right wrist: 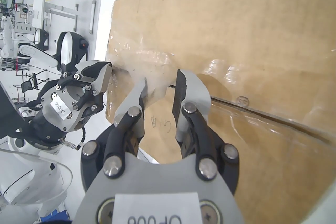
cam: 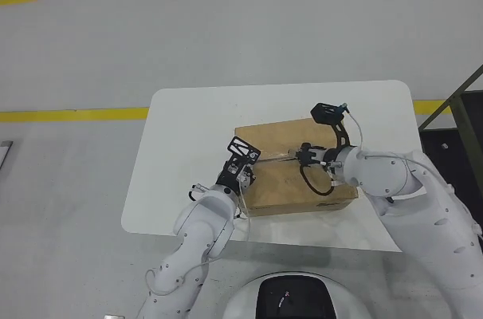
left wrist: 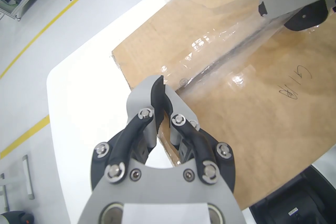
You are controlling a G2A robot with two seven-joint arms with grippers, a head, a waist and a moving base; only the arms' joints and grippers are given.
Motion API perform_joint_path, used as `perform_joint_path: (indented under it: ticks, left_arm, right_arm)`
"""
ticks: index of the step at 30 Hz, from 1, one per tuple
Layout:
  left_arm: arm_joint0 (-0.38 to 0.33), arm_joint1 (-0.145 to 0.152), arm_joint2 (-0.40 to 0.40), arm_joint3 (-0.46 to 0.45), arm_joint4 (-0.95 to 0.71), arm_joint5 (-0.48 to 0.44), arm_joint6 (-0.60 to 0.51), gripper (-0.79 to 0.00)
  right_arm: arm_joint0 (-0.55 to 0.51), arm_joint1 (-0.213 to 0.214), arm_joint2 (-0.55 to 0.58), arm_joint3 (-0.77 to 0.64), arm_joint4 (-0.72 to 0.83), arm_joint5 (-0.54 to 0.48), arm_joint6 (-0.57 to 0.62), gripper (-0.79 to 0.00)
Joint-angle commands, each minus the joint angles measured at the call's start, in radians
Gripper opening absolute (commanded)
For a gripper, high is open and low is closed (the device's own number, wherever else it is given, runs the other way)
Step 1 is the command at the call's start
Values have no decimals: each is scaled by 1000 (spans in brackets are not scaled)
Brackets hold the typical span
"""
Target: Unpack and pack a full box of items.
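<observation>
A brown cardboard box (cam: 293, 179) sits on the white worktop (cam: 186, 143). Its flaps are down, and a strip of clear tape (left wrist: 215, 51) runs along the centre seam of its top. The tape is wrinkled and shiny, and the seam shows through it as a dark line.

The left hand (left wrist: 160, 83) is at one end of that seam, right at the edge of the box top. Its fingers are pressed together with the black pads meeting. The tips touch the box edge where the tape ends, though from here I cannot tell whether any tape is caught between them.

The right hand (right wrist: 161, 87) is over the box top, further along the same seam. Its fingers are spread, one further along the seam line than the other, with the tips down close to the cardboard. A crumpled, lifted bit of the tape lies in the gap between them, and neither finger is closed on it.

A handwritten pen mark (left wrist: 294, 83) sits just beside the seam on the flap nearer the robot. Beyond the far side of the box and the worktop, a yellow line (cam: 66, 114) runs across the pale floor.
</observation>
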Motion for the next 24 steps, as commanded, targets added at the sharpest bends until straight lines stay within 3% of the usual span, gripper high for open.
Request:
perform_joint_path:
  ticks: [1,24]
  left_arm:
    - [0,-2,1,1,2,5,-2,-785]
    - [6,-16,9,-5,19,-14,-12,-785]
  right_arm:
    - [-13,4,16,-13,-3,1,7,-486]
    - [-217,58,282,-205,-46,62,82,-486]
